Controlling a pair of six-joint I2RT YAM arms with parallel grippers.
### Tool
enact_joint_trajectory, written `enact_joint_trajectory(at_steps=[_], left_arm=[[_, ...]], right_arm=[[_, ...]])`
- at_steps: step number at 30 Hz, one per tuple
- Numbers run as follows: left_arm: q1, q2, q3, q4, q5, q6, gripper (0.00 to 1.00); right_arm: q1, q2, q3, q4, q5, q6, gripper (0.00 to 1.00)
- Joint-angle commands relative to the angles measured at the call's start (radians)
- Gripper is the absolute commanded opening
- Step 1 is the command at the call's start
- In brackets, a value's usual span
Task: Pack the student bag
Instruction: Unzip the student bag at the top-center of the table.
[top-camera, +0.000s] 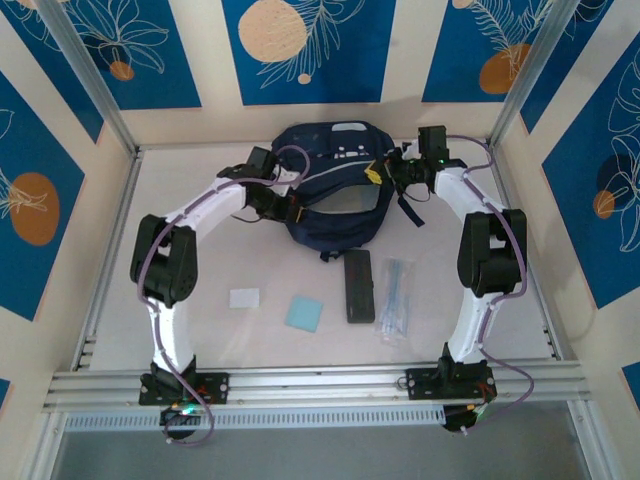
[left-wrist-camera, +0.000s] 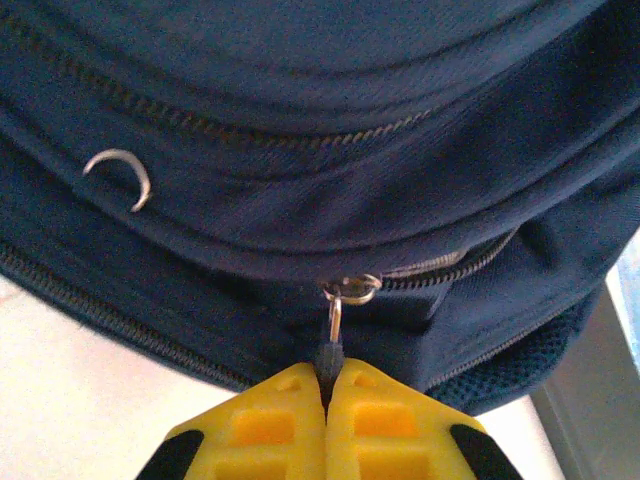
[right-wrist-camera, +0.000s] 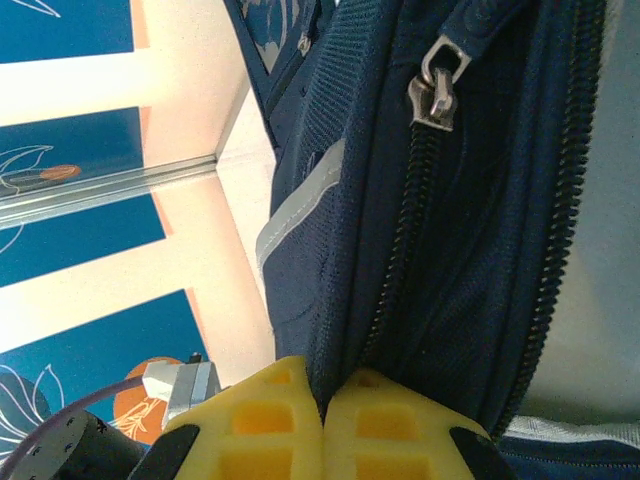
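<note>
The backpack (top-camera: 335, 215) lies at the far middle of the table (top-camera: 200, 320). It is navy, with a pale patch at its far end and small white marks beside the patch that are too small for me to read.

My left fingers (left-wrist-camera: 335, 392) are pressed together on the dark tab of a zipper pull (left-wrist-camera: 333, 325), which hangs from a small metal ring on the slider. The tab's end is buried between my yellow pads, so I cannot tell how much of it I hold. A curved metal piece (left-wrist-camera: 120, 172) sits higher up on the cloth, its lower part sunk in the fabric.

My right fingers (right-wrist-camera: 330, 395) are clamped together on a fold of the backpack's cloth, just beside a line of zipper teeth. What lies deeper in the pinch is hidden. A silver slider (right-wrist-camera: 435, 90) hangs above them, and a grey stripe (right-wrist-camera: 300, 205) crosses the side panel.

From above, my two wrists cover the backpack's left and right flanks, and the fingers are hard to make out there.

Nearer to me, right at the backpack's near edge, a black case (top-camera: 359, 285) lies flat. Just to its right is a clear packet (top-camera: 395, 298), its thin bluish contents blurred. To the left of the case are a pale blue square (top-camera: 304, 313) and a white card (top-camera: 244, 297), neither showing lettering I can read.
</note>
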Motion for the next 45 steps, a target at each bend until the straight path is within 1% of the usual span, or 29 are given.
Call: enact_joint_trajectory(at_steps=[1, 5, 9, 12, 16, 17, 18, 22, 25, 27, 29, 31, 36, 39, 41, 44, 45], left_arm=[[-0.019, -0.108, -0.029, 0.012, 0.071, -0.056, 0.00], [-0.081, -0.160, -0.027, 0.066, 0.170, -0.112, 0.00], [-0.141, -0.171, -0.005, 0.098, 0.199, -0.137, 0.00], [-0.163, -0.153, 0.005, 0.114, 0.198, -0.143, 0.00], [-0.163, -0.112, 0.017, 0.114, 0.148, -0.126, 0.00], [-0.163, -0.101, 0.019, 0.120, 0.138, -0.121, 0.00], [-0.163, -0.083, 0.025, 0.120, 0.131, -0.114, 0.00], [-0.164, -0.022, 0.045, 0.130, 0.130, -0.123, 0.00], [-0.163, -0.006, 0.037, 0.152, 0.118, -0.130, 0.00], [-0.163, 0.001, 0.037, 0.158, 0.111, -0.131, 0.00], [-0.164, 0.006, 0.035, 0.162, 0.100, -0.130, 0.00], [-0.162, 0.009, 0.026, 0.169, 0.087, -0.132, 0.00], [-0.164, 0.005, 0.002, 0.196, 0.076, -0.148, 0.00], [-0.164, -0.008, -0.025, 0.216, 0.068, -0.153, 0.00], [-0.164, -0.016, -0.049, 0.233, 0.064, -0.158, 0.00], [-0.163, -0.028, -0.080, 0.244, 0.045, -0.160, 0.00], [-0.164, -0.032, -0.093, 0.250, 0.036, -0.161, 0.00]], right_arm=[[-0.051, 0.004, 0.064, 0.033, 0.034, -0.074, 0.00], [-0.052, 0.003, 0.065, 0.013, 0.029, -0.092, 0.00], [-0.044, 0.003, 0.062, -0.010, 0.017, -0.107, 0.00], [-0.041, -0.009, 0.040, -0.009, 0.009, -0.105, 0.00], [-0.047, -0.037, 0.000, -0.012, 0.013, -0.109, 0.00], [-0.050, -0.042, -0.007, -0.019, 0.012, -0.110, 0.04], [-0.052, -0.052, -0.023, -0.021, 0.012, -0.112, 0.10], [-0.059, -0.126, -0.113, -0.039, 0.040, -0.125, 0.50], [-0.061, -0.217, -0.208, -0.053, 0.084, -0.130, 0.84], [-0.056, -0.267, -0.268, -0.063, 0.104, -0.125, 0.94], [-0.048, -0.306, -0.331, -0.063, 0.102, -0.106, 0.95], [-0.028, -0.337, -0.408, -0.023, 0.098, -0.069, 0.95], [0.053, -0.346, -0.512, 0.031, 0.126, 0.001, 0.95], [0.089, -0.324, -0.539, 0.046, 0.166, 0.029, 0.95], [0.100, -0.296, -0.553, 0.091, 0.171, 0.064, 0.94], [0.125, -0.230, -0.536, 0.131, 0.216, 0.092, 0.89], [0.133, -0.199, -0.518, 0.132, 0.237, 0.090, 0.85]])
